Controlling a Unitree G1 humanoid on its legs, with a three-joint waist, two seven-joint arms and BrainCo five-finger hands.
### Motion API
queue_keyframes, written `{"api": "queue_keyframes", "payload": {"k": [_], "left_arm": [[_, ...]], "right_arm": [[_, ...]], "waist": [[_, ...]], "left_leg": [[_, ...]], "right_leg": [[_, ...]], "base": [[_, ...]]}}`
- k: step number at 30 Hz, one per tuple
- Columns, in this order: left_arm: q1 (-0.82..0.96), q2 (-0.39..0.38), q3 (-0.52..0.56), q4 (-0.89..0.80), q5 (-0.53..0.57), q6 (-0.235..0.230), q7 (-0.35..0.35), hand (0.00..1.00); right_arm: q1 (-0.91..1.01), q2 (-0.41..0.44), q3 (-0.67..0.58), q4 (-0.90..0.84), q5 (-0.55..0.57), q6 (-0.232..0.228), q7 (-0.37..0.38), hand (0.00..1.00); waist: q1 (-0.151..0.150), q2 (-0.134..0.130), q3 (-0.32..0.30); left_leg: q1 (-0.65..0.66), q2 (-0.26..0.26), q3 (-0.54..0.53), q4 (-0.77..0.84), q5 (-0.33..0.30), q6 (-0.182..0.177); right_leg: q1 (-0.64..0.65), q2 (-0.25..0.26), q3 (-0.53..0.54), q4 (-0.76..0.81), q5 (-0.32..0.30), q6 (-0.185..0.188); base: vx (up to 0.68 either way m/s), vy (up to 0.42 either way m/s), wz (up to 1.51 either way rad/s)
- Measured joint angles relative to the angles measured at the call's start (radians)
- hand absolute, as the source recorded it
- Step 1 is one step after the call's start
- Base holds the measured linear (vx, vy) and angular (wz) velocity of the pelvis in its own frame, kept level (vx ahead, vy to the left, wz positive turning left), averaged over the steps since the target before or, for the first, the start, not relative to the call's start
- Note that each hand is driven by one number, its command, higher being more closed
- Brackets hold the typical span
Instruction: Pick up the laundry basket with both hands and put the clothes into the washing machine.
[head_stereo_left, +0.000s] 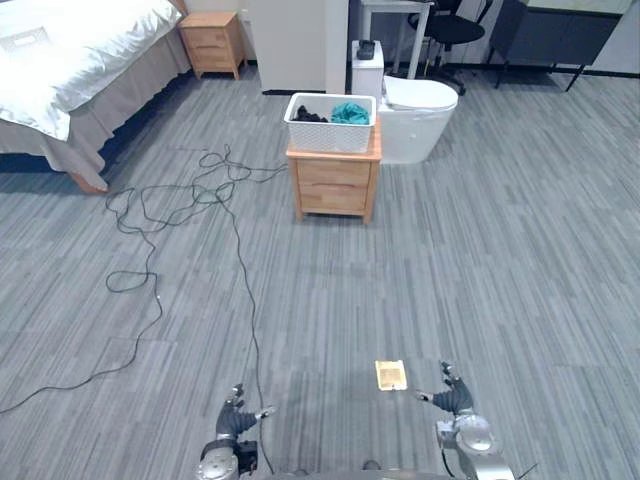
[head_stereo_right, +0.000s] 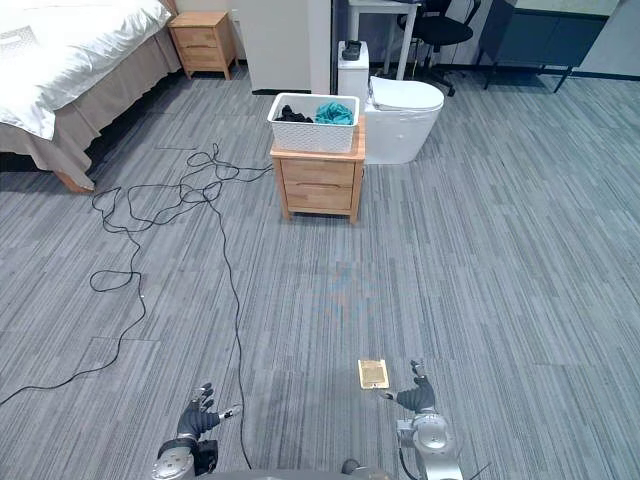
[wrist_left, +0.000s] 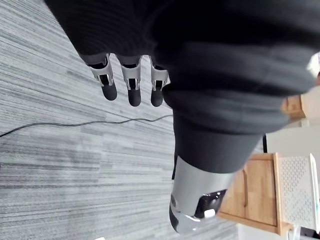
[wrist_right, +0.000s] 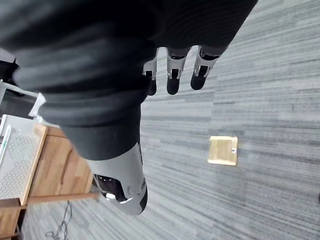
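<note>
White laundry basket (head_stereo_left: 330, 128) sits on a wooden bedside cabinet (head_stereo_left: 334, 188), well ahead of the robot, and holds teal clothes (head_stereo_left: 350, 113) and dark clothes (head_stereo_left: 307, 116). A white rounded unit (head_stereo_left: 418, 118) stands just beside the cabinet. Left hand (head_stereo_left: 236, 414) and right hand (head_stereo_left: 456, 399) hang low over the grey floor (head_stereo_left: 480, 250), fingers straight and spread, holding nothing; a brass floor plate (head_stereo_left: 390, 375) lies near the right hand
</note>
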Motion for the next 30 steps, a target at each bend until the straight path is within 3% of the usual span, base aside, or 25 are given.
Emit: {"api": "queue_keyframes", "payload": {"k": [20,23,28,30], "left_arm": [[0.017,0.016,0.094,-0.006,-0.003,0.003,-0.004,0.00],[0.017,0.016,0.107,-0.067,-0.031,0.001,-0.005,0.00],[0.016,0.014,0.136,-0.102,-0.049,0.000,-0.004,0.00],[0.018,0.013,0.136,-0.108,-0.068,0.001,-0.004,0.00]], "right_arm": [[0.008,-0.033,-0.130,0.040,0.105,0.011,0.004,0.00],[-0.010,-0.036,-0.156,0.038,0.119,0.011,0.001,0.00],[-0.037,-0.034,-0.160,0.029,0.138,0.011,0.000,0.00],[-0.040,-0.033,-0.167,0.029,0.140,0.011,-0.001,0.00]], "waist": [[0.008,-0.019,-0.005],[0.017,-0.026,0.014],[0.024,-0.020,0.021],[0.037,-0.015,0.027]], "left_leg": [[0.001,-0.008,0.014,-0.039,0.014,-0.005],[-0.027,-0.011,0.019,0.037,-0.026,-0.013],[-0.109,-0.013,0.034,0.135,-0.115,0.029],[-0.126,-0.015,0.051,0.170,-0.162,0.040]], "right_leg": [[-0.001,-0.012,-0.033,-0.017,-0.011,0.035],[-0.007,-0.025,-0.029,0.016,-0.028,0.051],[-0.081,-0.042,-0.019,0.086,-0.085,0.058],[-0.136,-0.060,-0.001,0.200,-0.148,0.078]], "base": [[0.01,0.006,0.03],[0.02,0.021,0.02],[0.03,0.039,-0.07],[0.03,0.091,-0.23]]}}
